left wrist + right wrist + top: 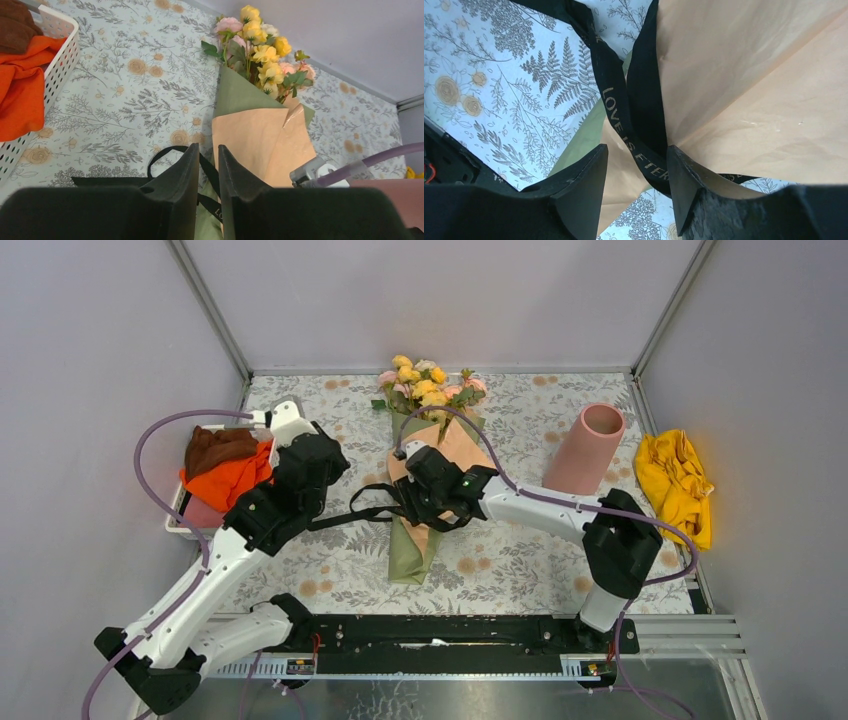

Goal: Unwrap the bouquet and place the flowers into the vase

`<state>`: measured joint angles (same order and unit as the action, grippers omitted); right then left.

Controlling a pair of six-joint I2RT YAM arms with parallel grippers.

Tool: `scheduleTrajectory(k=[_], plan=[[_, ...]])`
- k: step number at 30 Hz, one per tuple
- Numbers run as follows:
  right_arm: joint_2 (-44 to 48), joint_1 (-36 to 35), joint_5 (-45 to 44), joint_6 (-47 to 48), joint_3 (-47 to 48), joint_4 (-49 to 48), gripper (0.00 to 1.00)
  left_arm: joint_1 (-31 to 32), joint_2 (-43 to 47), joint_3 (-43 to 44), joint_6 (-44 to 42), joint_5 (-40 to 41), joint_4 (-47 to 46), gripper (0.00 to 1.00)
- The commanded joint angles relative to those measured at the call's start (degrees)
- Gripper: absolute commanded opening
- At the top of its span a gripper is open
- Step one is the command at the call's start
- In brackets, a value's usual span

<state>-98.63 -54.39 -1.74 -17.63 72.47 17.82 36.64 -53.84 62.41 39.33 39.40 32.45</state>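
near the clothes basket: left gripper (209,150), jaws barely apart, nothing seen between them, beside a black ribbon (616,110) loop. right gripper (636,155) half-spread astride the bouquet (255,135) lying mid-table; whether it clamps, cannot tell. step looks like untying; next, draw the ribbon clear, then peel the paper. pink vase (590,450) stands far right.
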Motion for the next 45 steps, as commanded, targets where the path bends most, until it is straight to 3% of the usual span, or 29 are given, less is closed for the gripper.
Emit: scheduleTrajectory(k=[1, 10, 14, 19, 23, 28, 35, 42, 45], plan=[[0.1, -3.2, -5.5, 2.1, 2.7, 2.5, 0.54, -0.3, 0.1, -0.7, 0.0, 1.0, -0.3, 0.27], [-5.9, -5.2, -11.6, 4.3, 8.1, 6.9, 0.48, -0.3, 1.4, -1.7, 0.0, 1.3, -0.3, 0.28], [-8.0, -5.2, -13.4, 5.0, 9.7, 7.9, 0.37, -0.3, 2.0, -2.4, 0.0, 1.6, -0.2, 0.28], [-8.3, -5.2, -15.2, 5.1, 10.7, 8.7, 0.16, -0.3, 2.5, -2.9, 0.1, 1.6, -0.3, 0.29], [-4.9, -5.2, -18.8, 3.3, 10.2, 9.0, 0.09, -0.3, 2.2, -3.5, 0.4, 1.6, -0.3, 0.29], [3.3, -5.2, -26.5, 0.1, 6.6, 8.2, 0.08, -0.3, 1.0, -5.3, -0.1, -1.3, -3.7, 0.30], [10.0, -5.0, -35.8, -6.0, 2.5, 11.7, 0.11, -0.3, -2.8, -9.8, -1.5, -11.8, -14.4, 0.33], [12.9, -3.3, -40.3, -12.5, -1.4, 16.1, 0.19, -0.3, -8.0, -13.1, -3.5, -22.6, -24.2, 0.35], [13.3, -1.2, -40.6, -15.0, -3.0, 18.5, 0.31, -0.3, -9.7, -13.5, -3.9, -24.6, -26.2, 0.35]])
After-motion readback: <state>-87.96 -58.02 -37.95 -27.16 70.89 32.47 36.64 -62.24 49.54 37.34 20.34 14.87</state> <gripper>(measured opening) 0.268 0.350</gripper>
